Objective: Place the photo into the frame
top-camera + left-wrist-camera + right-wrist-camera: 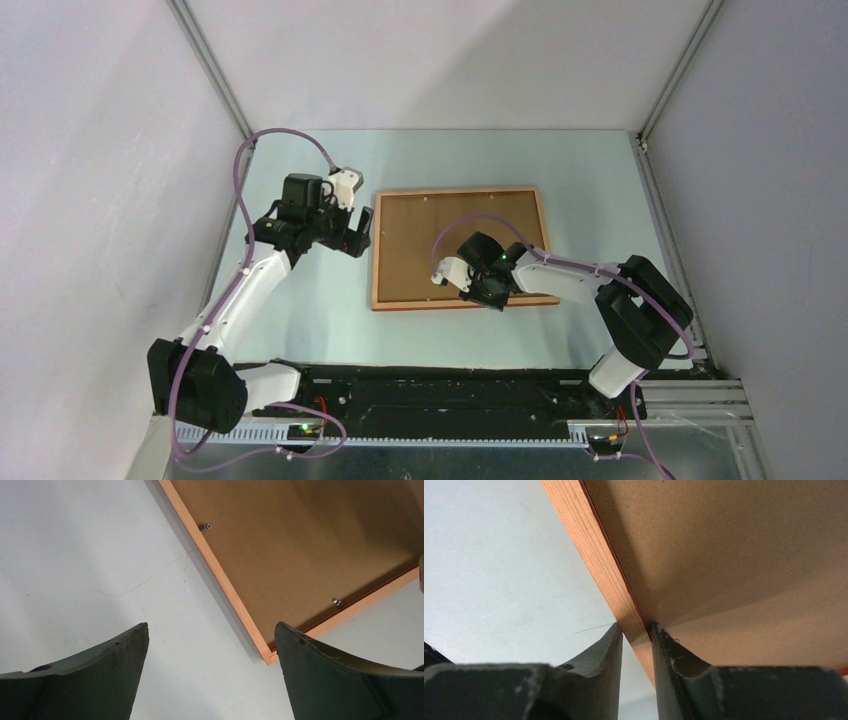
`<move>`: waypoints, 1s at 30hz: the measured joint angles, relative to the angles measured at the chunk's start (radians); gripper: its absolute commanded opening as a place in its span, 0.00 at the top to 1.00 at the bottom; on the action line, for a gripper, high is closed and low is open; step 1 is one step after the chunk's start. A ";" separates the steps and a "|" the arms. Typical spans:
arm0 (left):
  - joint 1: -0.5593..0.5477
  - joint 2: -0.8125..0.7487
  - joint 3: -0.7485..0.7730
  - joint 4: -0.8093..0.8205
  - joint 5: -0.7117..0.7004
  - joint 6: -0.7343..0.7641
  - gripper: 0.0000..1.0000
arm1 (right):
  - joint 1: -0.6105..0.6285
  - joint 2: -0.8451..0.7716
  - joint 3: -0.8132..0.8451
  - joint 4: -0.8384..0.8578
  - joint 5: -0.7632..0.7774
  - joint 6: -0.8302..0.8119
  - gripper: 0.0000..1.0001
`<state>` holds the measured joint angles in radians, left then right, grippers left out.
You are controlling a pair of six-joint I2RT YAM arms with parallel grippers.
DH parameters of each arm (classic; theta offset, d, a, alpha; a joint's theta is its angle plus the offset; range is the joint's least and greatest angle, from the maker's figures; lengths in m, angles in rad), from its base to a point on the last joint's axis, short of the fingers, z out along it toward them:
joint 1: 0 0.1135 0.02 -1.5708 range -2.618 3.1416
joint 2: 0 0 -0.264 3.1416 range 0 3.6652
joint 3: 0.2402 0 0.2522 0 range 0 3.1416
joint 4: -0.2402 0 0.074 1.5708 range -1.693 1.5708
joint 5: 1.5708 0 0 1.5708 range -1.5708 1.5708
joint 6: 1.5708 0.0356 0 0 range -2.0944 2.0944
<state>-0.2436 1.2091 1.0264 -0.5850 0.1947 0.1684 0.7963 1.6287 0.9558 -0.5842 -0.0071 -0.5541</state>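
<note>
Right now the frame (410,303) lies face down near the middle of the table (320,330), its brown backing board (430,240) uppermost. My right gripper (635,630) straddles the near rail, one finger outside and one on the board side. As far as the close view lets me judge, it is clenched on the wood. The left gripper (211,627) hangs released beside the frame's left edge. I cannot see the photo anywhere; it may sit under the board. To do this well I'd keep the pinch square on the rail, raise that edge slowly, and use the left claw to stop the frame pivoting.
</note>
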 measured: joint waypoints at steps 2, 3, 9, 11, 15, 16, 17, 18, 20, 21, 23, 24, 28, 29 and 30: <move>0.000 0.000 0.000 0.000 0.000 0.001 0.00 | 0.008 0.000 0.000 -0.002 0.008 -0.010 0.84; 0.000 0.000 0.000 0.000 0.000 0.002 0.00 | 0.008 -0.001 0.000 -0.002 0.008 -0.021 0.89; 0.000 -0.019 -0.014 0.003 0.009 0.043 0.00 | 0.010 -0.002 0.003 -0.001 -0.009 -0.041 1.00; 0.000 -0.050 -0.031 0.000 0.020 0.069 0.00 | 0.010 -0.002 0.005 -0.006 -0.017 -0.042 1.00; -0.002 -0.127 -0.053 -0.002 0.032 0.125 0.00 | 0.010 -0.002 0.016 -0.033 -0.039 -0.042 1.00; -0.003 -0.148 -0.057 0.000 0.037 0.139 0.00 | 0.010 -0.002 0.021 -0.045 -0.043 -0.042 1.00; -0.006 -0.173 -0.063 0.001 0.041 0.154 0.00 | 0.009 -0.002 0.029 -0.059 -0.048 -0.042 1.00; -0.009 -0.194 -0.068 0.000 0.046 0.167 0.00 | 0.009 -0.002 0.037 -0.069 -0.055 -0.042 1.00; -0.019 -0.228 -0.078 0.001 0.049 0.183 0.00 | 0.005 -0.002 0.059 -0.097 -0.070 -0.042 1.00; -0.029 -0.245 -0.085 0.001 0.050 0.192 0.00 | 0.001 -0.002 0.071 -0.112 -0.081 -0.041 1.00; -0.047 -0.272 -0.100 0.002 0.052 0.204 0.00 | -0.011 -0.002 0.100 -0.140 -0.106 -0.041 1.00; -0.058 -0.283 -0.107 0.001 0.052 0.211 0.00 | -0.019 -0.003 0.117 -0.154 -0.121 -0.041 1.00; -0.121 -0.320 -0.121 -0.002 0.021 0.247 0.00 | -0.049 -0.004 0.179 -0.202 -0.175 -0.040 1.00; -0.138 -0.328 -0.121 -0.001 0.012 0.257 0.01 | -0.057 -0.005 0.196 -0.216 -0.188 -0.040 1.00; -0.161 -0.337 -0.121 -0.001 -0.005 0.269 0.00 | -0.065 -0.007 0.212 -0.228 -0.201 -0.040 1.00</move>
<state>-0.4046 0.8719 0.9051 -0.5858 0.1902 0.4374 0.7311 1.6218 1.1675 -0.8120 -0.2077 -0.5938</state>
